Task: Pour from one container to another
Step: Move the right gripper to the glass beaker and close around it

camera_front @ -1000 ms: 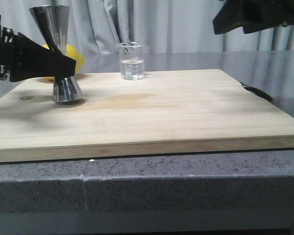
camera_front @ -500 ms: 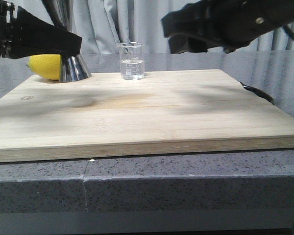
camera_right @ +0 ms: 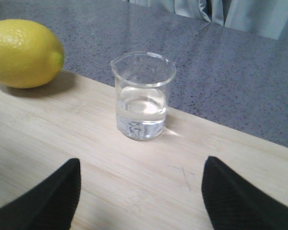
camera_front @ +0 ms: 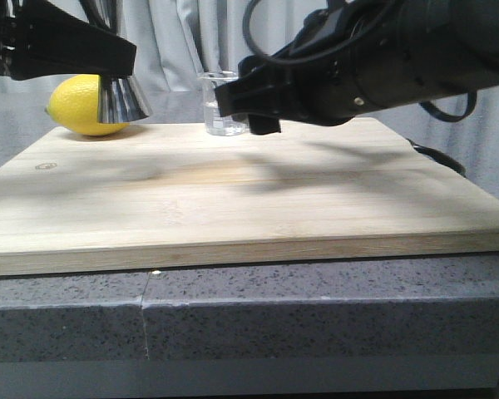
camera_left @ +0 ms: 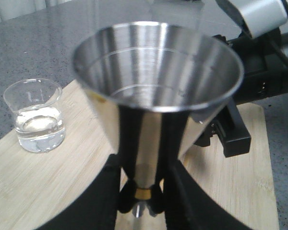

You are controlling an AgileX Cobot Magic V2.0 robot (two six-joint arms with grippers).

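Status: pour not started, roughly a third in by my read. Left tool [camera_left: 140, 203] is gripping the steel jigger [camera_left: 156, 91] at its gold-banded waist, fingers clenched around it, and is holding it upright in the air above the far-left part of the wooden board [camera_front: 258, 199]. Upper cup of the jigger is looking empty and dry in the left wrist view.

Glass beaker [camera_right: 143, 96] is sitting on the board near its far edge, upright, about half full of clear liquid, untouched. Lemon [camera_front: 85, 105] is lying on the board's far-left corner, behind the jigger in the front view.

Right tool [camera_right: 140, 191] is hanging spread wide with nothing in it, fingers on either side of the beaker's line but short of it, not touching the glass. In the front view the right arm is covering part of the beaker.

Remaining, as I'm judging it: close on the beaker, lift, bring its lip over the jigger mouth, tilt. Risk: glass slipping, or liquid missing the jigger mouth.
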